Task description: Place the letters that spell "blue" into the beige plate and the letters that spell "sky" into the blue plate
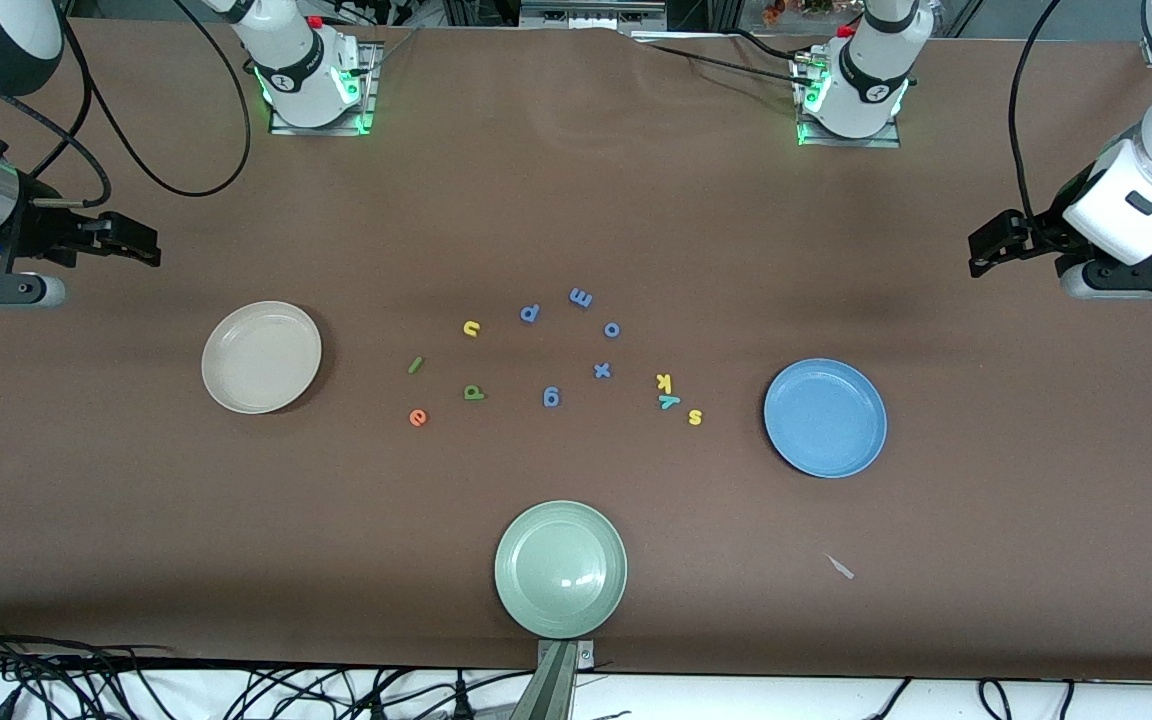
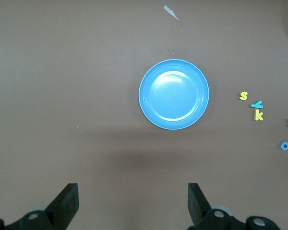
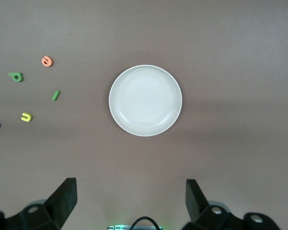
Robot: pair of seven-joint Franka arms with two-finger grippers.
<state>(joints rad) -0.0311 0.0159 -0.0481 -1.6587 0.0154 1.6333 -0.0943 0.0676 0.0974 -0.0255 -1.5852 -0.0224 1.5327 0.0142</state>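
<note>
Beige plate [image 1: 261, 357]: on the table toward the right arm's end, nothing in it; the right wrist view shows it from straight above.
Blue plate [image 1: 825, 418]: toward the left arm's end, nothing in it.
Letters for "blue": olive b [image 1: 474, 392], thin green l [image 1: 416, 365], yellow u [image 1: 471, 328] and orange e [image 1: 418, 417], loose on the table between the beige plate and the middle; the right wrist view also catches all four.
Letters for "sky": yellow s [image 1: 695, 417], yellow k [image 1: 664, 381] and teal y [image 1: 669, 401], clustered just beside the blue plate; the left wrist view also shows them.
Blue letters [image 1: 580, 297]: scattered mid-table; only the front view shows all of them.
Pale green plate [image 1: 560, 568]: nearest the front camera; whole in the front view only.
Left gripper [image 2: 133, 199]: up over bare table at its own end, jaws spread wide, holding nothing.
Right gripper [image 3: 130, 196]: up over bare table at its own end, jaws spread wide, holding nothing.
</note>
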